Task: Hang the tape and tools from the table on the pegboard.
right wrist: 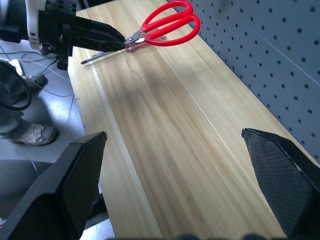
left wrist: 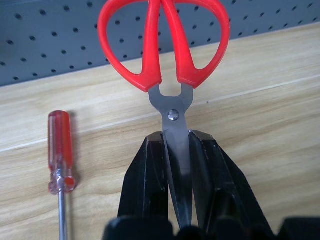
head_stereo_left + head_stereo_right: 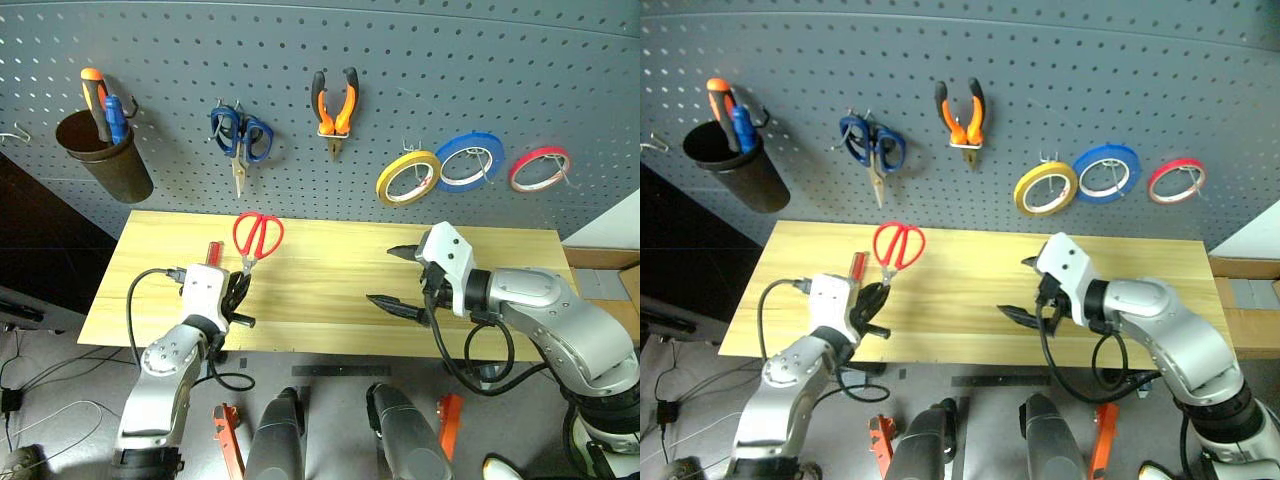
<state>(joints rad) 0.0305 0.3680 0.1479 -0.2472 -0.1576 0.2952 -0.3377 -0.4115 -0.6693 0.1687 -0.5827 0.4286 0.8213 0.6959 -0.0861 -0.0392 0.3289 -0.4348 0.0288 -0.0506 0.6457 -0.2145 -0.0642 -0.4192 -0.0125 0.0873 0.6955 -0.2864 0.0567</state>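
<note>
My left gripper (image 2: 176,137) is shut on the blades of the red-handled scissors (image 2: 165,45), which are held just over the left part of the table (image 3: 330,320), handles toward the pegboard (image 3: 400,60). The slim red-handled screwdriver (image 2: 61,150) lies on the wood beside them. My right gripper (image 3: 385,276) hovers open and empty over the table's right half. The yellow tape (image 3: 407,177) hangs on a pegboard hook. Pliers with orange-and-black handles (image 3: 335,108) hang higher up at the centre.
Blue-handled scissors (image 3: 240,135) hang left of the pliers. A blue tape ring (image 3: 469,160) and a red tape ring (image 3: 539,168) hang right of the yellow one. A dark cup (image 3: 103,155) with two tool handles hangs at far left. A person's shoe (image 1: 32,134) is beside the table's left end.
</note>
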